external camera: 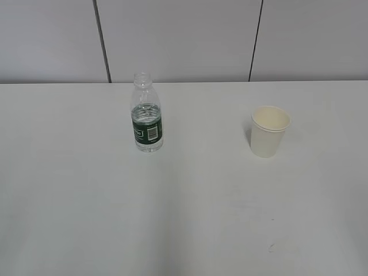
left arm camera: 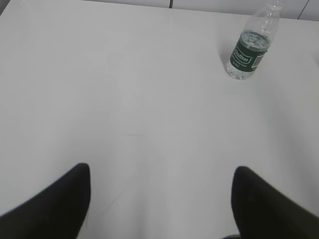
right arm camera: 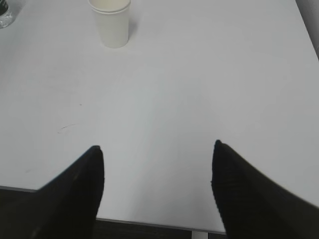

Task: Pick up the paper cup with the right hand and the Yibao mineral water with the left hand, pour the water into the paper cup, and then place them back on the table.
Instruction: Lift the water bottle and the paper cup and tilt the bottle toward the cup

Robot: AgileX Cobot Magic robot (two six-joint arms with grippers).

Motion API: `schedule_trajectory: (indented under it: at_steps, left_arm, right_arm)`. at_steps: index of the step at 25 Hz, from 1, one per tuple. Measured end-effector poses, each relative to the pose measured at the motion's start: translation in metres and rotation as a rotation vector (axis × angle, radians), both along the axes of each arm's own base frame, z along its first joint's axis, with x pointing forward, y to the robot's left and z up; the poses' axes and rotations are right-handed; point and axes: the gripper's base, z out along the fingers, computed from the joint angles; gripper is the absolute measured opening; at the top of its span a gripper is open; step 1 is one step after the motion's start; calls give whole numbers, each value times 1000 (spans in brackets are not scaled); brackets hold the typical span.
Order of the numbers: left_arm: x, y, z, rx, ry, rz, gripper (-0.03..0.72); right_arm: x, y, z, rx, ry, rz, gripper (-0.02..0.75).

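With both my left gripper [left arm camera: 159, 199] and right gripper [right arm camera: 157, 184] spread wide and empty, the capless ribbed clear plastic Yibao mineral water [left arm camera: 250, 46] ahead-right of my left could tip and spill, and the small cream-white paper cup [right arm camera: 113, 22] ahead-left of my right could crush under a hard squeeze.

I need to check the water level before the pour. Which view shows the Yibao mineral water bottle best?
The exterior view: the Yibao mineral water stands whole and upright, open neck and waterline visible. The left wrist view shows it farther off at the top edge, mouth cropped. The right wrist view catches only a sliver at its corner.
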Motion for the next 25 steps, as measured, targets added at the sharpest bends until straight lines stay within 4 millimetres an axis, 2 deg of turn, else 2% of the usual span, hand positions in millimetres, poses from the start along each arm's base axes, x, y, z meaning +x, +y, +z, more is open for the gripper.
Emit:
schedule_trajectory:
  at_steps: [25]
  left_arm:
    - [0,0,0,0,0,-7,531]
  right_arm:
    - [0,0,0,0,0,0,531]
